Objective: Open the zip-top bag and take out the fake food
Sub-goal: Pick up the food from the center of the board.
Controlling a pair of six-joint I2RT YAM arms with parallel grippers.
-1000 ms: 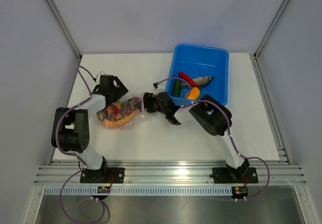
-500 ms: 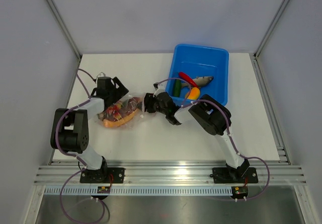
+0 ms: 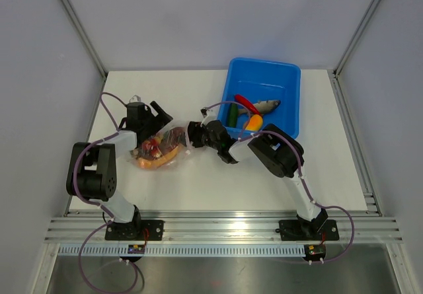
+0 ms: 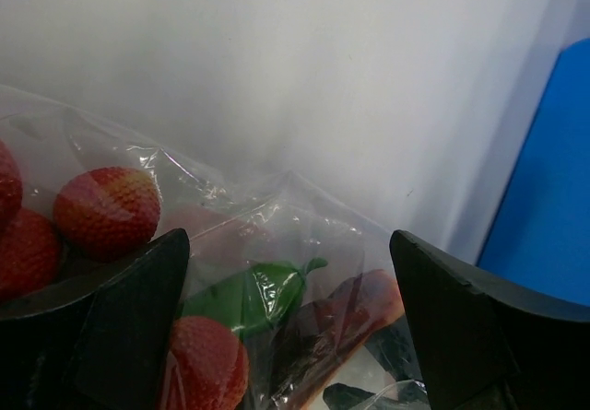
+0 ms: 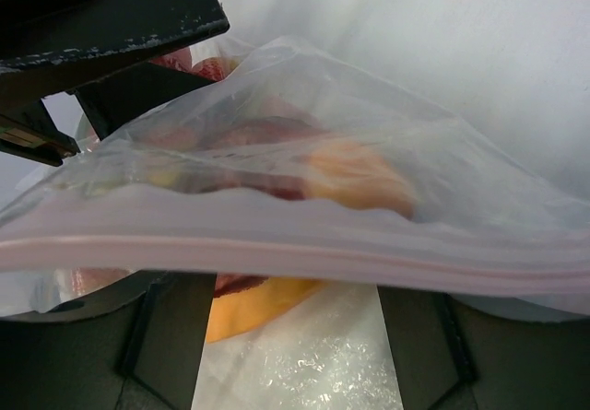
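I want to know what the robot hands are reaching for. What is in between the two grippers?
The zip-top bag, with fake food inside, lies between the left gripper and the right gripper. The top view shows it best.

A white table (image 3: 198, 188) fills the middle of a plain booth. Behind the table rises a pale grey back wall (image 3: 218, 16), and matching grey side panels stand at the table's left (image 3: 39, 109) and right (image 3: 396, 109). Slanted metal posts (image 3: 79, 26) rise from the table's far corners. A ribbed aluminium rail (image 3: 225, 226) runs along the table's near edge, with a dull steel sheet (image 3: 218, 274) just in front of it. The light is soft and even, with faint glare on the rail
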